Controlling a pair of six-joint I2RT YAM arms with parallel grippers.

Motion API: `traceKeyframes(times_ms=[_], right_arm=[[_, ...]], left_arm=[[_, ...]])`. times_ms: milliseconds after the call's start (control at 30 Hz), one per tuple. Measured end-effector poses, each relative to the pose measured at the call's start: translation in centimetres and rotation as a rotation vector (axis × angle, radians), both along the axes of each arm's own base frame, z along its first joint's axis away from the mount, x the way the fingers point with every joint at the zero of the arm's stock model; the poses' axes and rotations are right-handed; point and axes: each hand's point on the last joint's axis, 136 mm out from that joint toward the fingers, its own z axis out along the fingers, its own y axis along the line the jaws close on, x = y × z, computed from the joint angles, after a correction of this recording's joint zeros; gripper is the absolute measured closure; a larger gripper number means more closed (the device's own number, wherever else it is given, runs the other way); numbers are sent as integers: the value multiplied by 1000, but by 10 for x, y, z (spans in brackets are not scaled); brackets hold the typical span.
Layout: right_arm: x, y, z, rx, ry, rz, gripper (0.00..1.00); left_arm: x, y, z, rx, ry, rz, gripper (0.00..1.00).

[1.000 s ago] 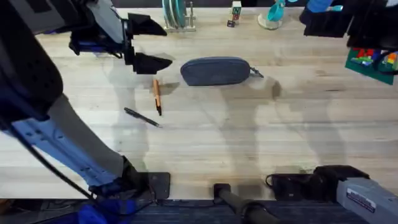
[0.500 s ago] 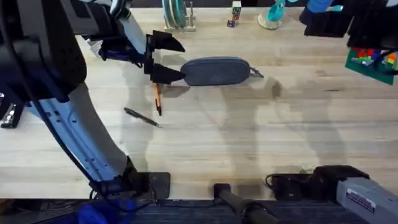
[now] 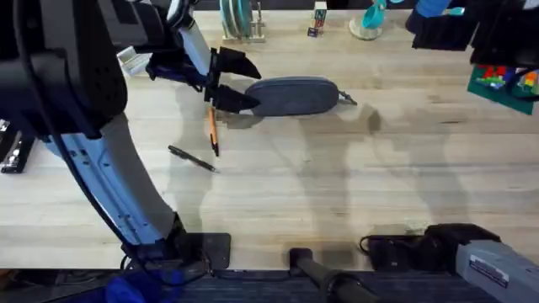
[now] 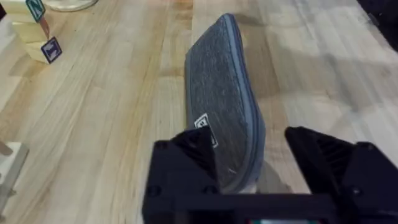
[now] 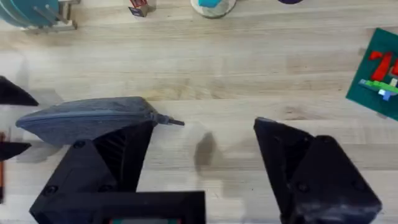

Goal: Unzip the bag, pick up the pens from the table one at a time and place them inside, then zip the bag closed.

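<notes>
Fabric pencil pouch (image 3: 291, 96), upper centre of the surface (image 3: 354, 185), still zipped. Left pincer (image 3: 228, 82) spread wide around its rounded left end; right pincer (image 5: 202, 155) also agape. Soft, light, likely to slide: pin the end, tug the pull tab (image 3: 348, 98).

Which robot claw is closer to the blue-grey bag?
Left. The left claw is open around the bag's left end. The right claw is open, well back from it over the right side of the table.
</notes>
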Motion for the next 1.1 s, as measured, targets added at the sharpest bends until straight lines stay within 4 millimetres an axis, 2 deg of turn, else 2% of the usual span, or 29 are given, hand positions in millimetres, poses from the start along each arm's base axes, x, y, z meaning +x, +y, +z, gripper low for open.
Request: traceKeyframes(times_ms=[133,200,233,267,300,733,967,1100], right_arm=[[0,0,0,0,0,0,5],[0,0,0,0,0,0,5],[0,0,0,0,0,0,5],[0,0,0,0,0,0,5],[0,0,0,0,0,0,5],[0,0,0,-12,-1,12,5],[-1,16,2,-78,-22,230,7],[-3,15,7,-87,-56,337,7]], left_arm=[[0,-3,0,2,-9,-9,380],[0,-3,-1,4,-9,-10,642],[1,-3,-1,6,-16,-11,806],[1,-3,-2,8,-22,-12,914],[1,-3,-2,9,-23,-13,945],[1,-3,-2,9,-23,-13,956],[1,-3,-2,13,-23,-14,956],[2,-3,-3,17,-33,-15,957]])
